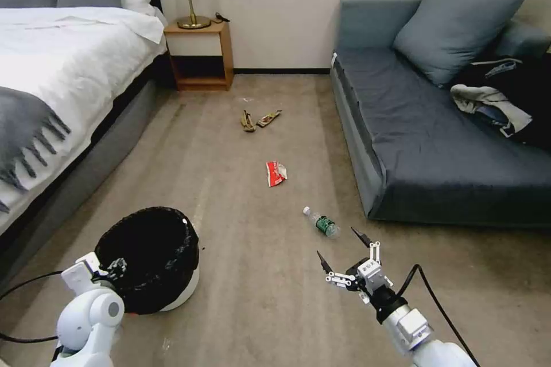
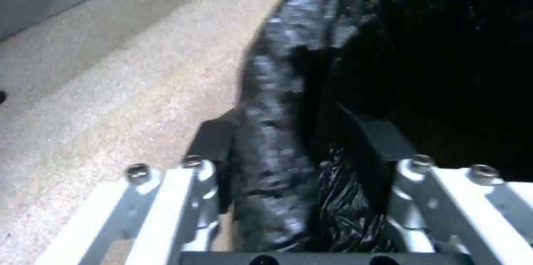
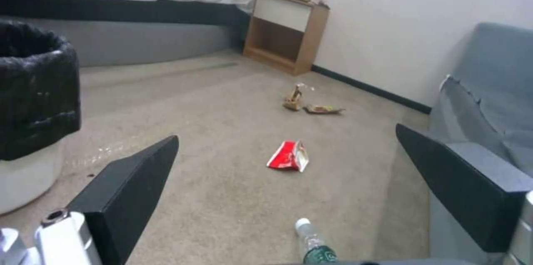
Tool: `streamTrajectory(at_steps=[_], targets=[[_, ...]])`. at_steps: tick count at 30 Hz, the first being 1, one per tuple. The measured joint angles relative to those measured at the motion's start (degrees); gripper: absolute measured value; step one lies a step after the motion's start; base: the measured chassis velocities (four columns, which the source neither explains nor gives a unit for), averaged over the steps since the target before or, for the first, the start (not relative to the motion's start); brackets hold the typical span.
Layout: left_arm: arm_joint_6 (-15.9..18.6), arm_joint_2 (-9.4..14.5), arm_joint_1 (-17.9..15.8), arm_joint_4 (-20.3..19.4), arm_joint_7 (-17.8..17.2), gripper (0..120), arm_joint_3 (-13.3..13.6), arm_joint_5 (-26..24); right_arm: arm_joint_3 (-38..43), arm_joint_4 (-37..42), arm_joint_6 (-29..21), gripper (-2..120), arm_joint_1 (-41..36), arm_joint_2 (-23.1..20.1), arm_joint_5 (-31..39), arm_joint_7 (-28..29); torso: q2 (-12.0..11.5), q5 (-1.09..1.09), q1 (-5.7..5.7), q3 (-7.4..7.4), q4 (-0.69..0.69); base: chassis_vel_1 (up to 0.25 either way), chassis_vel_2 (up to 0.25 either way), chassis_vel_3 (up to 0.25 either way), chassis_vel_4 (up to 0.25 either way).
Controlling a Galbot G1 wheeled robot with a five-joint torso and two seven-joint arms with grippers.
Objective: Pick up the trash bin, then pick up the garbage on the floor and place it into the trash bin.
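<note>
Your left gripper [image 1: 115, 268] is closing on the rim of the round black wire-mesh trash bin [image 1: 150, 258] at left. Centre floor [image 1: 241, 275] — red-and-white wrapper [image 1: 276, 173], clear green-labelled bottle [image 1: 321, 222]. Your right gripper [image 1: 343, 252] hovers just short of the bottle, fingers spread wide.

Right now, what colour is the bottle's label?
Green, on the clear bottle with a white cap; best seen in the head view.

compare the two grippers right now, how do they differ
The left gripper is closing on the trash bin, fingers either side of its lined rim; the right gripper is open and holds nothing. The left sits at the bin; the right hovers near the bottle. Both have dark fingers.
</note>
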Motion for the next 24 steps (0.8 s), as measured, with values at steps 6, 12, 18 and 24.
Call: streamTrajectory(at_steps=[6, 12, 18, 24], targets=[[-0.40, 0.15, 0.02, -0.78, 0.05, 23, 0.00, 0.82, 0.30, -0.29, 0.50, 100, 0.16, 0.24, -1.26, -0.36, 0.00, 0.01, 0.00, 0.00, 0.00, 0.000, 0.000, 0.000, 0.000], [-1.17, 0.13, 0.44, -1.84, 0.82, 8, 0.54, 2.60, 0.15, -1.08, 1.32, 100, 1.33, 0.62, -1.68, 0.45, 0.00, 0.02, 0.00, 0.00, -0.01, 0.000, 0.000, 0.000, 0.000], [-2.00, -0.32, 1.13, -4.00, 2.04, 8, 0.67, 4.75, -1.07, -1.60, 1.79, 100, 3.08, 0.62, 2.21, 3.94, 0.00, 0.03, 0.00, 0.00, 0.00, 0.000, 0.000, 0.000, 0.000], [-6.28, -0.27, 2.90, -6.96, 6.29, 8, 0.65, 15.88, -2.11, -1.56, 2.50, 100, 4.28, 0.31, 10.53, 5.79, 0.00, 0.03, 0.00, 0.00, 0.01, 0.000, 0.000, 0.000, 0.000]])
